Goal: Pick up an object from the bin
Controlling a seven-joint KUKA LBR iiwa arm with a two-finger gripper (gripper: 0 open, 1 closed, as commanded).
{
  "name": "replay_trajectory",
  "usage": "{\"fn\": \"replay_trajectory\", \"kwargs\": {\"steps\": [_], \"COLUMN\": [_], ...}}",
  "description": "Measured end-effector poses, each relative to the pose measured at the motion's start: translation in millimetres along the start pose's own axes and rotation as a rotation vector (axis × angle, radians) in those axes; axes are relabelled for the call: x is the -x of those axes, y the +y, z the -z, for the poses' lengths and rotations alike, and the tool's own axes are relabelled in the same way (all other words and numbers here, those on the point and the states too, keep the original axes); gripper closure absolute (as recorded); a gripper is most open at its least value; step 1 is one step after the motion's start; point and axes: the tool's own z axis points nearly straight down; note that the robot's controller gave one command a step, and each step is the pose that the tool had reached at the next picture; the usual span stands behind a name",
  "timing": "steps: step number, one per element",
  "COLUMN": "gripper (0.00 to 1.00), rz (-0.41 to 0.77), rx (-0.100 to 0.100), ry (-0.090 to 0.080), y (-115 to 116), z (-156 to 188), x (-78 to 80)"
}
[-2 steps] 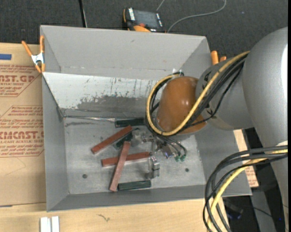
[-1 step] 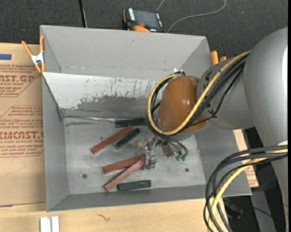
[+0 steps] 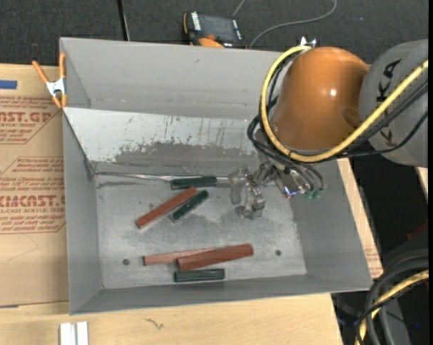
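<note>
Camera view: two-finger gripper [image 3: 248, 196] hangs over the bare, scuffed floor of the grey metal bin [image 3: 202, 77], right of centre; whether it is open or closed cannot be determined. Nearest object: dark green flat bar [image 3: 194, 182], to its left. Reddish-brown flat bar [image 3: 166, 208] lies beyond.

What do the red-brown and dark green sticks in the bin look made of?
The red-brown sticks look matte and flat-faced, perhaps painted wood or plastic. The dark green sticks show a faint sheen, probably plastic; neither is certain.
</note>
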Motion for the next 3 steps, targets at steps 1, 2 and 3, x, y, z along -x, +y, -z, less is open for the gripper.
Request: {"fn": "replay_trajectory", "kwargs": {"steps": [1, 2, 3], "gripper": [0.00, 0.00, 1.00], "rz": [0.000, 0.213, 0.210], "rx": [0.002, 0.006, 0.002], "ry": [0.009, 0.013, 0.003], "y": [0, 61, 59], "z": [-5, -170, -165], "x": [-1.2, -3.3, 0.1]}}
